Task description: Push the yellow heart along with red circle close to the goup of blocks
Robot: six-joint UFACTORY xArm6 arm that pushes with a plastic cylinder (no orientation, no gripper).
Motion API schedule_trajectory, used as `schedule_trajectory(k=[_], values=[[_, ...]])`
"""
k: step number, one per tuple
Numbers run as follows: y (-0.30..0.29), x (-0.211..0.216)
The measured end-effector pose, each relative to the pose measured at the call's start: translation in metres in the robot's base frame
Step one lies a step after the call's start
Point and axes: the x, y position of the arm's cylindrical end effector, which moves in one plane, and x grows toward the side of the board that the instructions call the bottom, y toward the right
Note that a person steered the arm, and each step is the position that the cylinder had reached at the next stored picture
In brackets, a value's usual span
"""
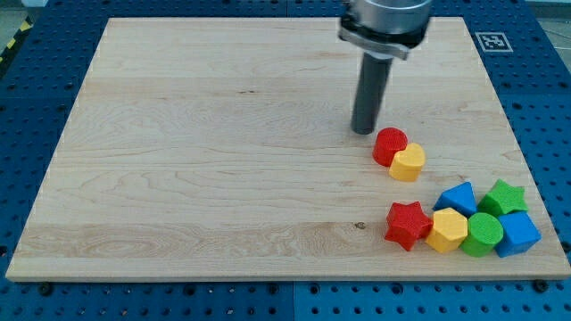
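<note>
Camera view: my tip [362,132] just upper-left of red circle [389,145], which touches yellow heart [408,163]; end effector state: cannot tell.

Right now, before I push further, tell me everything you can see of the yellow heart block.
The small yellow heart block looks like smooth painted wood or plastic, lying flat on the pale wooden board, towards the view's right. Its upper-left side touches the red circle block. My tip stands just up-left of the red one, not touching the heart. A gap of bare board separates the heart from the group below it, nearest the red star block and blue block.
</note>
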Motion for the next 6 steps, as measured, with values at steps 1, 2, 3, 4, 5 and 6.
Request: schedule_trajectory(k=[1, 2, 3, 4, 5, 6], values=[[0.012, 0.009], [0.012, 0.021], [0.007, 0.037], [0.002, 0.056], [0.002, 0.066], [-0.003, 0.071]])
